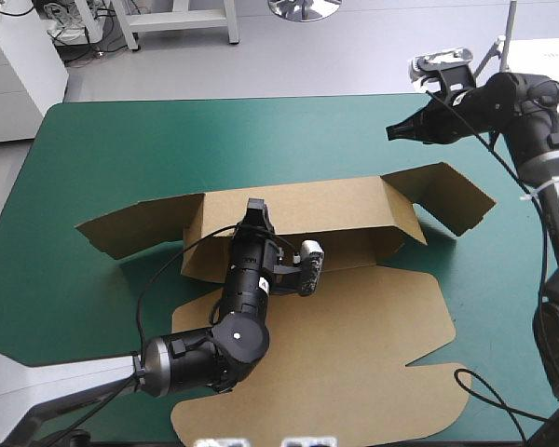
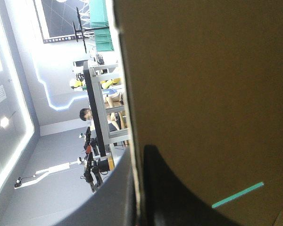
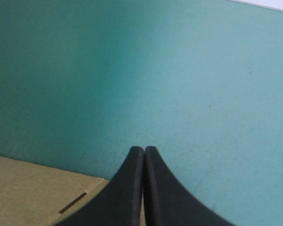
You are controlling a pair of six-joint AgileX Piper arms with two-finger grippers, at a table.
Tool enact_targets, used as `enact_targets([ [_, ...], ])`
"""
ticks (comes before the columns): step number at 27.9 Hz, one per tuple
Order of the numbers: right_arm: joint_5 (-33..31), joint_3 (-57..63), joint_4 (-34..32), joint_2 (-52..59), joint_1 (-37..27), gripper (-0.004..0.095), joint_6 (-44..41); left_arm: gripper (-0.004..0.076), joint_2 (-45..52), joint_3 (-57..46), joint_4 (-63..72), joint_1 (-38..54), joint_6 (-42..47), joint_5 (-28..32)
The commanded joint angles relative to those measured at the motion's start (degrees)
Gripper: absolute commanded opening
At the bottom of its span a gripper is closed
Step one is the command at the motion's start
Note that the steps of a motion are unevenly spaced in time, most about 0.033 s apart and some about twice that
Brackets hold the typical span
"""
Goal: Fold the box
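Both pincers closed: left pincer [image 1: 257, 212] grips the box [image 1: 354, 321] wall, right pincer [image 1: 395, 132] empty, apart.

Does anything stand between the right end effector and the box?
Nothing visible: only teal-green cover lies between the shut right end effector and the box. The left end effector is shut on its raised wall.

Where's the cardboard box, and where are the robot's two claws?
box [image 1: 373, 317]: high view, its flat near panel.
left gripper [image 1: 257, 209]: high view, tip on the raised wall.
right gripper [image 3: 144, 151]: right wrist view, where the shut jaws meet.
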State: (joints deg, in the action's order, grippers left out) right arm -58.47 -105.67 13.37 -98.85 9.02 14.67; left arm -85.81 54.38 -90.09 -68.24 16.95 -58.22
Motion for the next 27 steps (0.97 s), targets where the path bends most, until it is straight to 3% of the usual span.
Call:
enact_targets([
  [1,0.10,-1.98,-0.60,0.79,-0.09,-0.0013,0.89,-0.0009,2.27,1.17,-3.10,-0.31,0.05,-1.39],
  [8,-4.51,-1.23,-1.43,0.79,-0.09,-0.0013,2.59,-0.0009,2.27,1.27,-3.10,-0.31,0.05,0.21],
  [20,-5.85,10.01,-0.91,6.43,-0.09,-0.0013,4.60,-0.0009,2.27,3.60,-2.65,3.02,-0.49,2.48],
  [23,-8.76,13.92,6.67,9.09,-2.38,-0.0013,8.24,-0.0009,2.27,3.76,-2.65,3.14,-0.49,4.74],
  [27,-7.69,16.52,11.65,12.06,-4.33,-0.0013,10.65,-0.0009,2.27,3.76,-2.27,3.14,-0.42,4.97],
])
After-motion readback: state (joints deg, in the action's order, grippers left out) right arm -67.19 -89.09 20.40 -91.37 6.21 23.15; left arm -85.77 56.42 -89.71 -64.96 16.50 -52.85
